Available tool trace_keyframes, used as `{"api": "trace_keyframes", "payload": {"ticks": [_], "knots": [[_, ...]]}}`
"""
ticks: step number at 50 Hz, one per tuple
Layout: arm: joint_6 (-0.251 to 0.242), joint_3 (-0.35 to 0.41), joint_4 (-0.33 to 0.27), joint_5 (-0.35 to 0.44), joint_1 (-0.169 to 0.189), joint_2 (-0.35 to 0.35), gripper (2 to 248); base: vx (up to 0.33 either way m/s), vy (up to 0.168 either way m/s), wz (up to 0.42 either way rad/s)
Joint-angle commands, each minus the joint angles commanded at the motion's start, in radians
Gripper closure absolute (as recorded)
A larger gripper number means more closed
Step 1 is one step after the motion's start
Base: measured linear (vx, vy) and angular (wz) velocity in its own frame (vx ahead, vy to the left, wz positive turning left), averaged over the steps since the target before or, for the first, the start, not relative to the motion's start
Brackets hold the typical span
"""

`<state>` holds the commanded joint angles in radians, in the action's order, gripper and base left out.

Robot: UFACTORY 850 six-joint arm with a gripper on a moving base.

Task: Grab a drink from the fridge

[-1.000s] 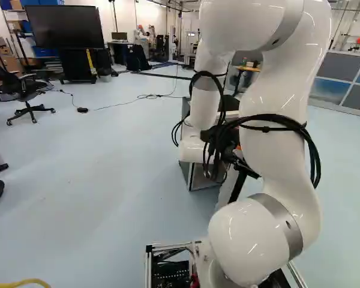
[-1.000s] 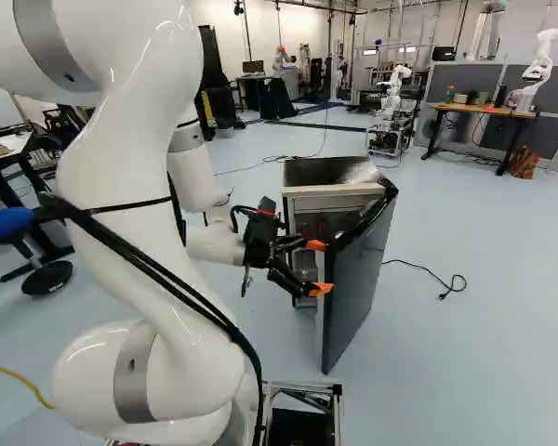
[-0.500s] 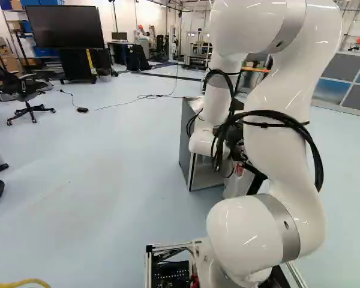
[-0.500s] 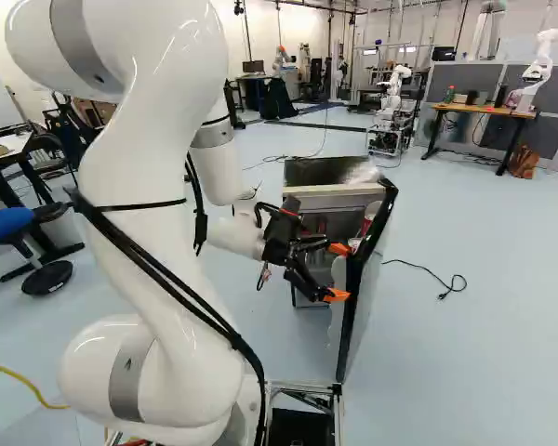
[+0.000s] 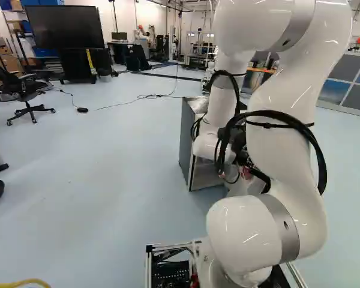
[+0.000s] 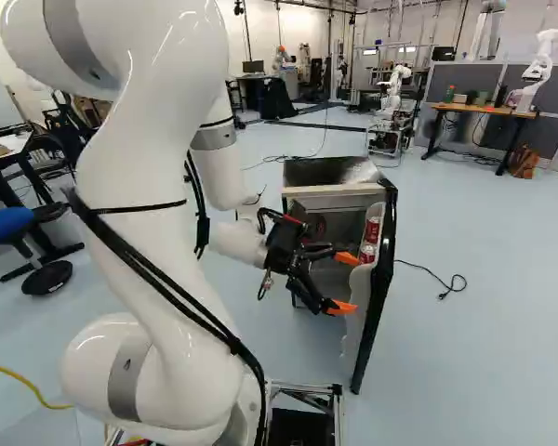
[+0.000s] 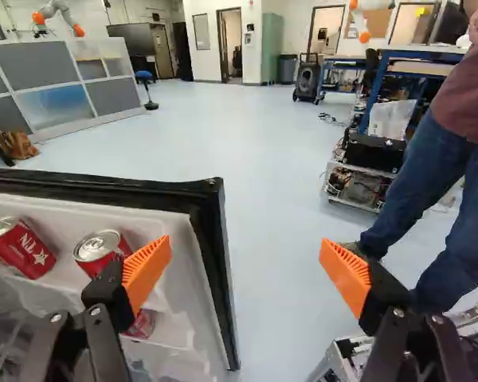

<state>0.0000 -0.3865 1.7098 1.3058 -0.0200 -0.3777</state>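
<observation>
Poking out beside the swung-open door (image 6: pixel 383 279) of the fridge (image 6: pixel 330 174), the hand (image 7: pixel 245 247) is held spread wide, with nothing pinched in it. The drinks are kept on the inside of that door, which is presumably why it's been left standing open: a near red can (image 7: pixel 101 251) and a far red can (image 7: pixel 20 247) are sat side by side behind the white door liner (image 7: pixel 175 243), and a lower red can (image 7: pixel 142 324) is half hidden under the near one. They're probably tucked in there so they don't tip out when the door gets swung. In the wrist view one orange pad (image 7: pixel 147 269) is lined up over the shelf side, close to the near can, while the other orange pad (image 7: pixel 346 274) is held out past the door's edge, above the floor (image 7: pixel 275 302). Whether anything is actually being touched can't be told. So yeah, no can is boxed in yet, and the door edge would get in the way if the hand was just closed from here. Best guess is that it needs to be shifted inward and turned toward the shelf, so a can gets straddled from both sides. Care would be needed too, since the door could be bumped and the cans carried off with it.
</observation>
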Motion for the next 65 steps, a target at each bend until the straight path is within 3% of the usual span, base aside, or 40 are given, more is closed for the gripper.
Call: {"api": "trace_keyframes", "payload": {"ticks": [6,12,65], "knots": [[0.0,0.02,0.0,0.0,-0.008,0.008,3,0.0,0.0,0.0],[0.0,0.013,0.0,0.0,0.011,0.005,3,0.0,0.0,0.0],[0.0,-0.234,0.0,0.0,0.311,-0.101,3,0.0,0.0,0.0]]}}
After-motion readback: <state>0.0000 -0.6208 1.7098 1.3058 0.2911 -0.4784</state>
